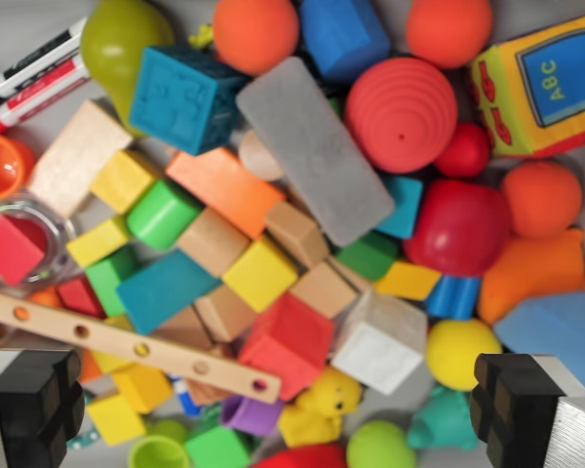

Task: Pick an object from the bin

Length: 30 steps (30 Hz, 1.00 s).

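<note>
You are looking straight down into the bin (19,24), whose pale grey floor shows along the top edge and in gaps between the toys; no room is visible beyond it. Toys cover the rest: a grey foam slab (314,148) lies across the middle, a ribbed red dome (402,114) just to its right, a wooden strip with holes (127,343) slanting at lower left. Your gripper (273,414) hangs above the pile with fingers spread wide at the bottom corners, holding nothing.
</note>
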Each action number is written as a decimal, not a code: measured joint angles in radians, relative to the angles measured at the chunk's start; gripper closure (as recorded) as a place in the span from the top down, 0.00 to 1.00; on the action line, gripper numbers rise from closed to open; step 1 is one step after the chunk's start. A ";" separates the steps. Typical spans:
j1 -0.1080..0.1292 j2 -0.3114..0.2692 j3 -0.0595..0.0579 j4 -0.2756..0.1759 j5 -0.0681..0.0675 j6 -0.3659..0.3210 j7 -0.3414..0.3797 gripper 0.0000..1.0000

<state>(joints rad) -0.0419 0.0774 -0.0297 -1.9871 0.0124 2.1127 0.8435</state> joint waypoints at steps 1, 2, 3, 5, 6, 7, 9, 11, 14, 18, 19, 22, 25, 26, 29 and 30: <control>0.000 0.000 0.000 0.000 0.000 0.000 0.003 1.00; 0.000 0.001 0.000 0.000 0.000 0.000 0.004 1.00; 0.000 0.002 0.001 -0.001 0.000 0.001 0.008 1.00; 0.001 0.004 0.001 -0.001 0.000 0.003 0.016 1.00; 0.002 0.005 0.002 -0.002 0.000 0.005 0.020 1.00; 0.003 0.006 0.002 -0.002 0.000 0.007 0.024 1.00; 0.004 0.009 0.003 -0.003 0.000 0.010 0.034 1.00; 0.005 0.012 0.004 -0.005 0.000 0.013 0.044 1.00; 0.008 0.016 0.004 -0.006 0.000 0.019 0.059 1.00; 0.014 0.024 0.005 -0.008 0.000 0.028 0.086 1.00; 0.015 0.026 0.005 -0.009 0.000 0.030 0.094 1.00; 0.019 0.031 0.005 -0.011 0.000 0.037 0.113 1.00; 0.024 0.037 0.005 -0.015 -0.001 0.047 0.139 1.00; 0.026 0.039 0.005 -0.016 -0.001 0.050 0.148 1.00; 0.031 0.048 0.006 -0.019 -0.002 0.060 0.176 1.00; 0.033 0.051 0.006 -0.019 -0.002 0.064 0.185 1.00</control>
<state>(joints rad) -0.0090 0.1283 -0.0238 -2.0065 0.0104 2.1763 1.0289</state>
